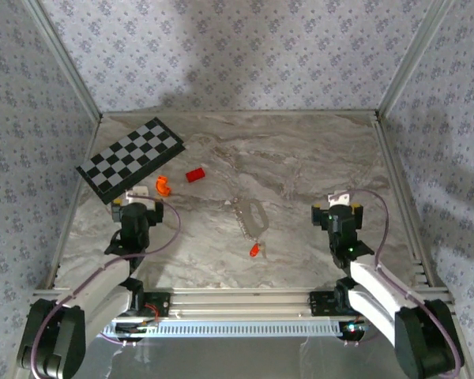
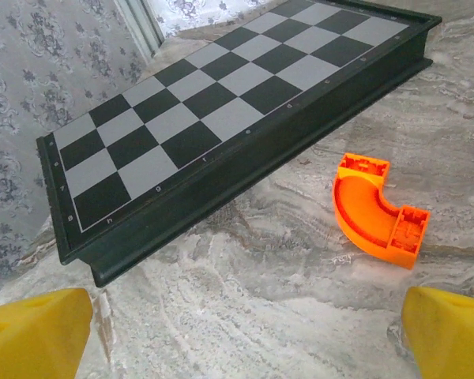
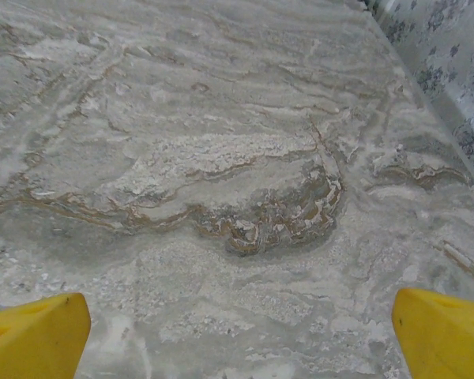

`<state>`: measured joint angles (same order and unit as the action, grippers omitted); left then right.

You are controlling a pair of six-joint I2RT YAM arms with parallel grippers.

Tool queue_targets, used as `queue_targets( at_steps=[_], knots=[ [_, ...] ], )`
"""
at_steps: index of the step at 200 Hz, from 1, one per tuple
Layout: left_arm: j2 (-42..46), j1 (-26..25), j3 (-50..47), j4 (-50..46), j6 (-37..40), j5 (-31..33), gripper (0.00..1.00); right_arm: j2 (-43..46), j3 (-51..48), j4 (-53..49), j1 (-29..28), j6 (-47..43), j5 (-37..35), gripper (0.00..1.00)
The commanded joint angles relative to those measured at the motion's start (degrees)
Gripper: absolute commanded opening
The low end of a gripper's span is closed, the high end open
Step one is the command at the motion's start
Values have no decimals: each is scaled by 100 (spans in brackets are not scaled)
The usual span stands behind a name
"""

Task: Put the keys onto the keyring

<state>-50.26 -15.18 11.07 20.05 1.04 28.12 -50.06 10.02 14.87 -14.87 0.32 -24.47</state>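
**Figure.** 2 arms and the desk (image 1: 316, 150), nothing yet grasped; top view with 2 wrist views.

- **Left arm.** The left end effector (image 1: 139, 197) hovers just in front of the near corner of the chessboard (image 1: 130, 158). Its 2 yellow fingertips (image 2: 35, 332) stand fully apart at the lower corners of the left wrist view, with nothing between them but bare desk.
- **Right arm.** The right end effector (image 1: 340, 204) hangs far to the right of the chessboard, equally wide open and empty, above plain marbled surface.
- **Task objects.** The keys (image 1: 246, 215) lie flat on the desk, to the right of the chessboard and nearer the arms, roughly midway between the 2 end effectors. They are pale against the grey marbling, and their teeth cannot be made out. The keyring (image 1: 255, 249), marked by its small red tag, lies just nearer the arms than the keys. Whether the two touch cannot be told.
- **Other objects.** An orange curved piece (image 2: 349, 207) and a red block (image 1: 195, 175) lie just right of the chessboard.
- **Likely hazards.**
  - Thin flat metal on a hard, smooth desk may skid away from closing fingers.
  - Low contrast may pull a grasp off target.
  - The red block may be mistaken for the red tag.
  - Threading brings both arms close together, so fingers may collide or the ring may twist loose.
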Motion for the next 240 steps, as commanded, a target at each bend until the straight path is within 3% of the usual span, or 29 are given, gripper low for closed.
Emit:
queue_targets(
  at_steps=[1, 75, 124, 146, 164, 180, 191, 206, 223, 240],
  knots=[
    [-235, 225, -6, 708, -34, -408, 100, -401, 228, 776, 137, -93, -92, 100],
    [-1794, 530, 445, 1881, 54, -789, 100, -2207, 644, 2582, 717, 196, 149, 100],
    [-2608, 678, 746, 2523, 148, -984, 100, -2819, 993, 2824, 802, -71, 189, 100],
    [-2872, 786, 719, 2929, 165, -1111, 100, -3593, 745, 4274, 980, -310, 242, 100],
    [-3057, 845, 727, 3065, 167, -1192, 100, -3396, 1060, 3146, 1181, 172, 633, 100],
    [-3285, 886, 747, 3273, 159, -1240, 100, -3707, 1127, 3329, 1254, 84, 870, 100],
    [-3356, 951, 763, 3282, 89, -1245, 100, -3912, 940, 4116, 1368, 18, 720, 100],
    [-3456, 1072, 761, 3369, -70, -1352, 100, -3740, 1072, 3439, 1382, 305, 768, 100],
    [-3857, 1222, 872, 3591, -156, -1458, 100, -3823, 1035, 3753, 1381, 39, 707, 100],
    [-3751, 1236, 1063, 3057, -203, -1469, 100, -3800, 1058, 3663, 1382, 57, 737, 100]
  ],
)
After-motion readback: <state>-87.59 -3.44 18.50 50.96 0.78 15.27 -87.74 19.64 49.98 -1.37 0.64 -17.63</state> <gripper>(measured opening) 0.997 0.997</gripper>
